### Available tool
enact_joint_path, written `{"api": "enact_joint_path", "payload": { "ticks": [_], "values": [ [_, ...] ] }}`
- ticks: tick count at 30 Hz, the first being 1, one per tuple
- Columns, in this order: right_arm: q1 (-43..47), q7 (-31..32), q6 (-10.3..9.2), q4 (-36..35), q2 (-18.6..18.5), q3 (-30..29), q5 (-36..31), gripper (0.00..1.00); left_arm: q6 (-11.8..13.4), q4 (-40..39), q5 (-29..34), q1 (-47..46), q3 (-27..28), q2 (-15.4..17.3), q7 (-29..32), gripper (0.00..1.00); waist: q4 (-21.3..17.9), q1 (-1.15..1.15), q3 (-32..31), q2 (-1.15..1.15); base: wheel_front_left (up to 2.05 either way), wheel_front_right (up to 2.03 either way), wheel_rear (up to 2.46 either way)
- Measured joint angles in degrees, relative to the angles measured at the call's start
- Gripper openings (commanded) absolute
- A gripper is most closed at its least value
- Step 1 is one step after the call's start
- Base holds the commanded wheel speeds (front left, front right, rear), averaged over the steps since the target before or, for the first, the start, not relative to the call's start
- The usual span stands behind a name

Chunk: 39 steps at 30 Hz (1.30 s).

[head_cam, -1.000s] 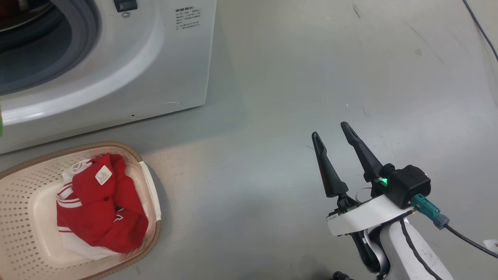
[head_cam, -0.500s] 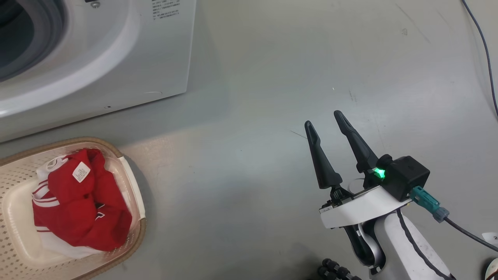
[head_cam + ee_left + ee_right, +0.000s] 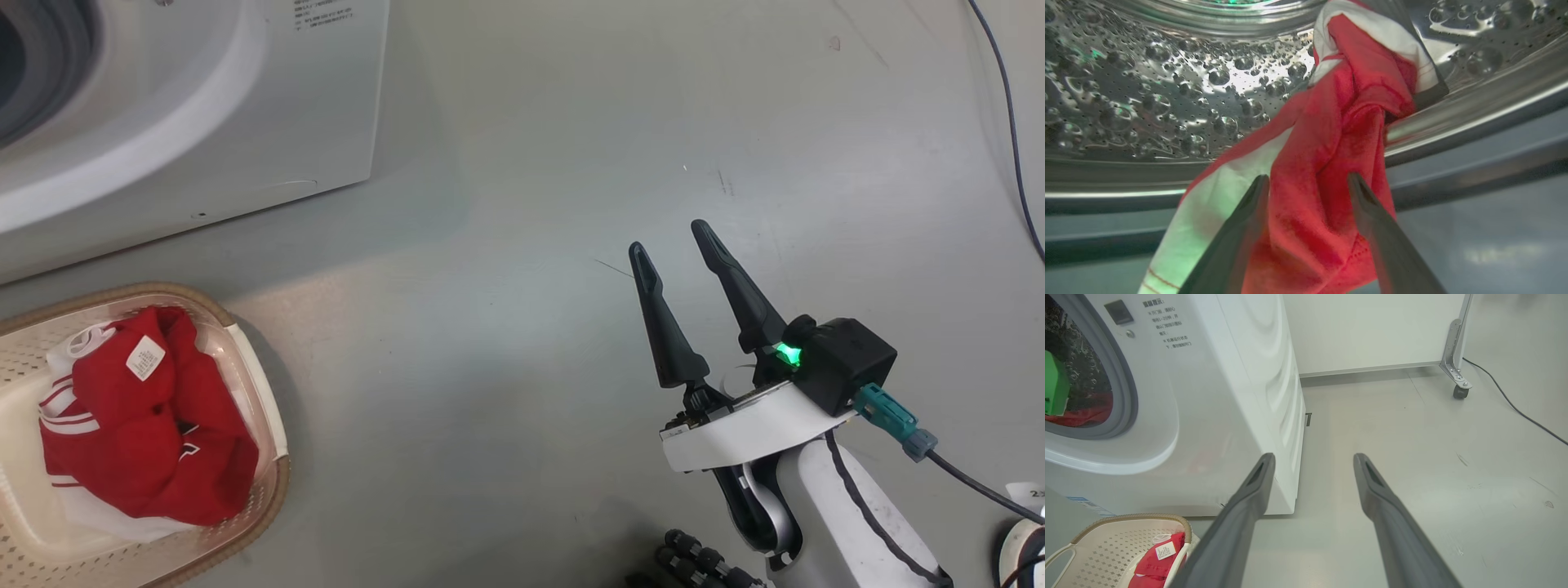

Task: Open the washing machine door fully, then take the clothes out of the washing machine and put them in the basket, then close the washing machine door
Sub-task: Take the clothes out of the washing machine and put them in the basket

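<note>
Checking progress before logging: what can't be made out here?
- How much cloth remains: left wrist view, the red garment hides the drum behind it.
- The basket: head view, left end cut by the edge.
- The washing machine label print: head view, too small.

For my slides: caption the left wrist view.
Open left gripper straddles a soft red-and-white garment lying against the perforated steel drum.

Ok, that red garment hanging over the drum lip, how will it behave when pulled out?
Likely floppy: the red garment folds and drapes over the drum lip. Probably light, being thin cloth. Its hanging tail may drag or snag on that lip.
</note>
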Motion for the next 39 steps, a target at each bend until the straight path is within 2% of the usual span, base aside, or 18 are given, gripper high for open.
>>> {"api": "enact_joint_path", "payload": {
  "ticks": [14, 15, 16, 17, 31, 39],
  "values": [
    [-0.88, 0.0, -1.01, -0.43, -0.01, 0.3, 0.54, 1.0, 0.01, 4.65, -0.25, -2.88, 0.59, -0.18, 2.32, 1.0, -0.31, 0.0, 0.66, 0.0, 0.0, 0.0, 0.0],
    [-0.92, 0.0, -1.02, -0.51, -0.01, 0.3, 0.54, 1.0, 0.01, 4.93, -0.7, -3.12, 0.82, -0.4, 2.53, 0.44, -0.28, 0.0, 0.67, 0.0, 0.0, 0.0, 0.0],
    [-0.92, 0.0, -1.02, -0.51, -0.01, 0.3, 0.54, 1.0, 0.01, 5.15, -1.01, -3.33, 0.91, -0.56, 2.55, 0.09, -0.24, 0.0, 0.67, 0.0, 0.0, 0.0, 0.0],
    [-0.92, 0.0, -1.03, -0.53, -0.01, 0.3, 0.54, 1.0, 0.01, 5.28, -1.09, -3.42, 0.9, -0.7, 2.55, 0.0, -0.19, 0.0, 0.67, 0.0, 0.0, 0.0, 0.0],
    [-1.38, 0.0, -1.1, -0.18, -0.02, -0.15, 0.43, 1.0, -0.19, 8.13, -1.15, -3.54, -0.34, -3.76, -2.41, 0.0, 1.07, 0.0, -1.49, 0.0, 0.0, 0.0, 0.0],
    [-1.33, -0.02, -1.1, 1.32, -0.03, -0.94, -0.22, 1.0, -3.56, 8.81, -4.03, -1.7, -0.74, -7.8, -9.76, 0.0, 2.21, 0.0, -5.25, 0.0, 0.0, 0.0, 0.0]
  ]
}}
